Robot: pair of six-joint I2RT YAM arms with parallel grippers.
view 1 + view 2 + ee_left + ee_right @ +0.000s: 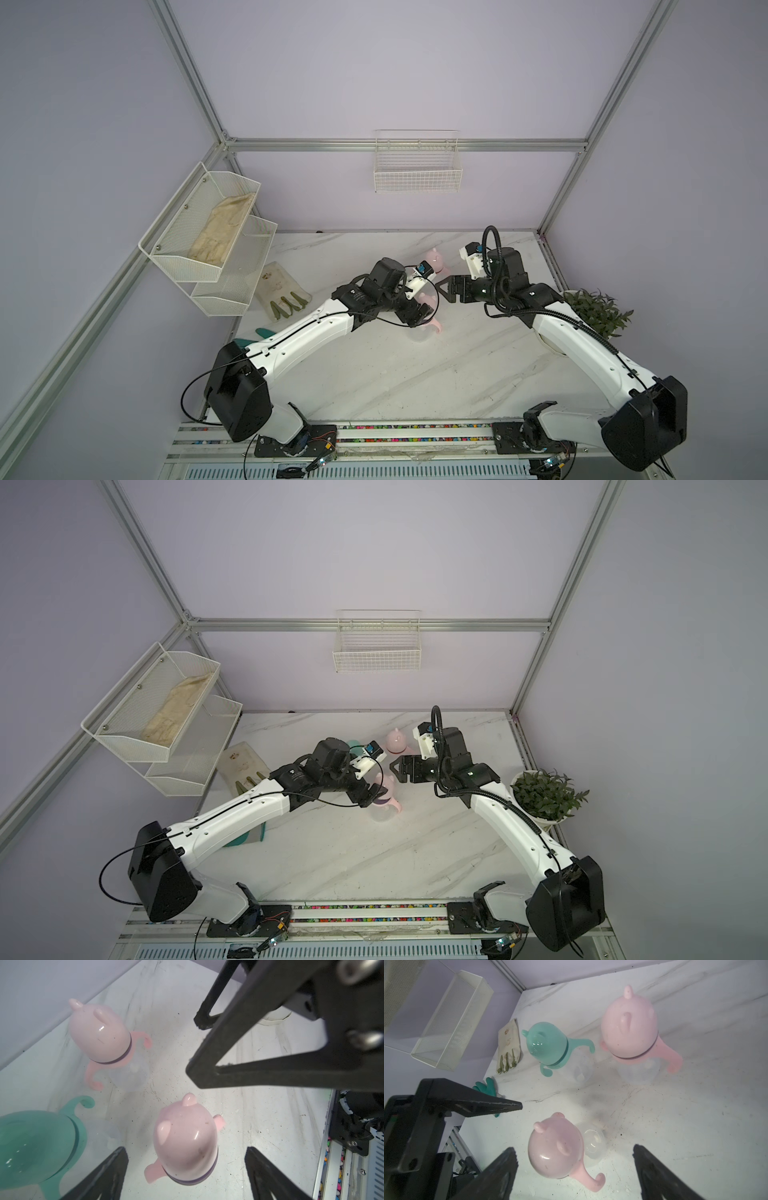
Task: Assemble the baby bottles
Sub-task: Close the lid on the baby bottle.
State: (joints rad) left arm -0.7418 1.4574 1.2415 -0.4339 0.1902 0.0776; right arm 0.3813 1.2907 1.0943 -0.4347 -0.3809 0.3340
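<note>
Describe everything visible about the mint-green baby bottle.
The mint-green baby bottle stands upright on the marble table, cap on. A glossy mint dome cap with small rounded ears sits over a matching ring with two curled handles, above a clear, rounded plastic body. Nothing but the table touches it.

Marble table (374, 854): three baby bottles (630, 1028), two gloves (508, 1047), potted plant (544, 791)
</note>
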